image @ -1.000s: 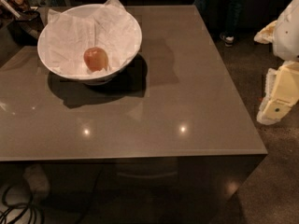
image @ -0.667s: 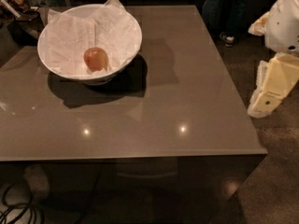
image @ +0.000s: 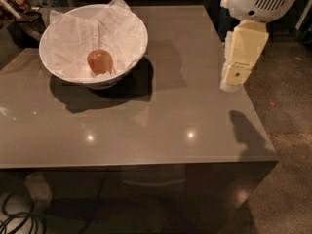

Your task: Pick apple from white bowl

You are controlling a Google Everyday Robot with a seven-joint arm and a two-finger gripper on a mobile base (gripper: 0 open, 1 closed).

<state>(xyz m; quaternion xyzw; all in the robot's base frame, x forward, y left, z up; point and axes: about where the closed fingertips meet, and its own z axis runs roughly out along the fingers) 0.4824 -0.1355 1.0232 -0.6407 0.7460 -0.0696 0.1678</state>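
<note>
Pincer [image: 233,79] moved over table [image: 170,121], right edge | state: cannot tell | apple [image: 100,61] unmoved in white bowl [image: 139,50]

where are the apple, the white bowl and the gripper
apple [image: 100,61], camera view, its middle
white bowl [image: 138,52], camera view, right rim
gripper [image: 232,80], camera view, lower tip, over right edge of the table [image: 161,126]

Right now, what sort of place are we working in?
Probably an indoor lab or office room: a plain grey table holding the white bowl with the apple, a speckled hard floor, and loose cables on it, lower left. The tool hangs above the table's right edge.
</note>
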